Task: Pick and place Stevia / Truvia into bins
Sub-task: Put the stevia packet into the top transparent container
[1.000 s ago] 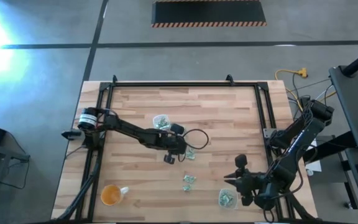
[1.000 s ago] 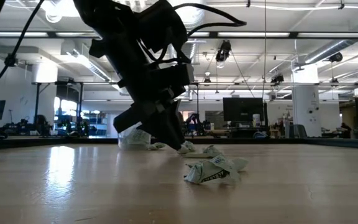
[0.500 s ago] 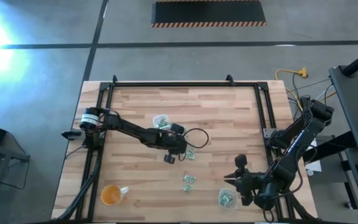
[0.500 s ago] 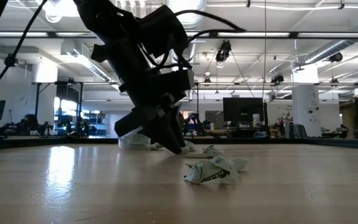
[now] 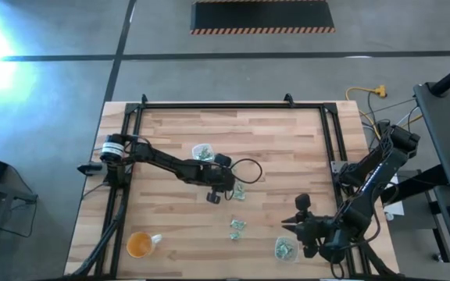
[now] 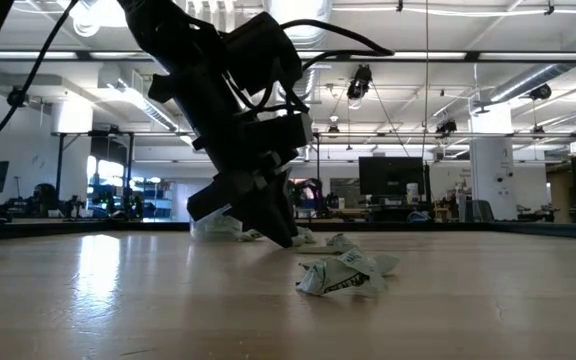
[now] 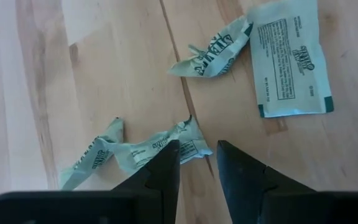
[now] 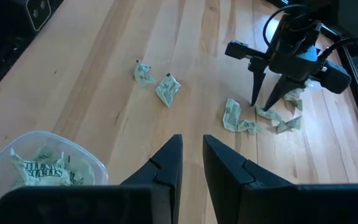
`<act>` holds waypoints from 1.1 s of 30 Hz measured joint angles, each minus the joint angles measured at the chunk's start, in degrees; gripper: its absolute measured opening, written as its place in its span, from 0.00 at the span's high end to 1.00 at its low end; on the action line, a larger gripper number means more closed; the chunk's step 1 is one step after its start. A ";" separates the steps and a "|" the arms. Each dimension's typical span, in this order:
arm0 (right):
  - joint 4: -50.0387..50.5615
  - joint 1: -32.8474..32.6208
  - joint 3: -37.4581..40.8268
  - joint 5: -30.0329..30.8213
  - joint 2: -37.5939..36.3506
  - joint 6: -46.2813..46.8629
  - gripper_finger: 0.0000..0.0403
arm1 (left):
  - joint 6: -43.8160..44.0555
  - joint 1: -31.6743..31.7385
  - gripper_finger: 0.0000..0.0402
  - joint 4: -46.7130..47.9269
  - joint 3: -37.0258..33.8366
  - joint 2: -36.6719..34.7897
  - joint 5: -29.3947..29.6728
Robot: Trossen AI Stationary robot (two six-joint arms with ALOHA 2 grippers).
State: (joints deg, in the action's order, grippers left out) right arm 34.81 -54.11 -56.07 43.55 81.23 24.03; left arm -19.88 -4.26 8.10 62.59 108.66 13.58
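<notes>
Left gripper [image 7: 197,163], fingers a narrow gap apart, straddles a crumpled packet [image 7: 138,152] near table centre; it may skid away at five o'clock; right gripper [image 8: 191,155] waits narrow, empty.

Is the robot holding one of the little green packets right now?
No. The left hand is open, fingertips beside a crumpled packet on the table. The right hand is empty too.

Crumpled packet [image 7: 135,152] partly behind left claw [image 7: 197,163].
</notes>
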 joint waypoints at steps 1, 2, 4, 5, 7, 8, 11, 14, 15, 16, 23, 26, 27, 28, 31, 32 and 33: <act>-0.02 0.02 0.04 0.00 0.00 0.00 0.87 | 0.00 0.06 0.79 0.04 -0.02 0.00 -0.03; -0.04 0.00 0.06 0.00 0.00 -0.02 0.87 | 0.00 0.14 0.80 0.03 -0.06 0.00 -0.02; -0.05 0.00 0.13 0.00 0.00 0.00 0.87 | 0.00 0.17 0.84 0.07 -0.10 0.00 0.04; -0.15 0.00 0.13 0.00 0.00 0.00 0.87 | -0.01 0.21 0.86 0.09 -0.11 0.01 0.03; -0.22 0.00 0.15 0.00 0.00 0.00 0.87 | -0.02 0.21 0.91 0.29 -0.11 0.00 0.16; -0.26 0.00 0.15 0.00 0.00 0.00 0.87 | -0.02 0.21 0.93 0.30 -0.11 0.00 0.17; -0.33 0.00 0.25 0.00 0.00 -0.02 0.87 | -0.02 0.21 0.99 0.27 -0.11 0.00 0.36; -0.38 0.00 0.28 0.00 0.00 -0.02 0.87 | -0.02 0.21 0.99 0.31 -0.11 0.00 1.58; -0.42 0.02 0.28 0.00 0.00 -0.02 0.87 | -0.02 0.21 0.99 0.33 -0.09 0.00 1.67; -0.44 0.00 0.28 0.00 0.00 0.00 0.87 | -0.02 0.19 1.00 0.37 -0.01 0.00 1.70; -0.46 0.00 0.37 0.00 0.00 -0.02 0.87 | -0.02 0.14 1.00 0.56 0.13 -1.53 1.71; -0.48 0.02 0.41 0.00 0.00 -0.02 0.87 | -0.02 -0.31 1.00 0.63 0.26 -2.52 1.78; -0.44 0.00 0.43 0.00 -0.01 -0.02 0.87 | -0.02 -0.52 1.00 0.73 0.26 -3.00 1.79; -0.43 0.00 0.47 0.00 0.00 -0.02 0.87 | -0.02 -0.68 1.00 0.69 0.26 -3.55 1.86; -0.48 0.00 0.65 0.02 -0.02 -0.04 0.87 | -0.04 -1.23 1.00 1.17 0.11 -5.63 3.90; -0.52 0.00 0.72 0.02 -0.02 -0.04 0.87 | -0.04 -1.44 1.00 1.80 0.09 -6.09 5.24; -0.61 0.00 0.81 0.01 -0.01 -0.04 0.87 | -0.04 -1.58 1.00 2.22 0.08 -6.68 6.57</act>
State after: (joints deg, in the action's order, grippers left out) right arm 34.20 -54.11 -55.26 43.56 81.22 23.99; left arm -19.92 -5.84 10.32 62.67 101.99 20.15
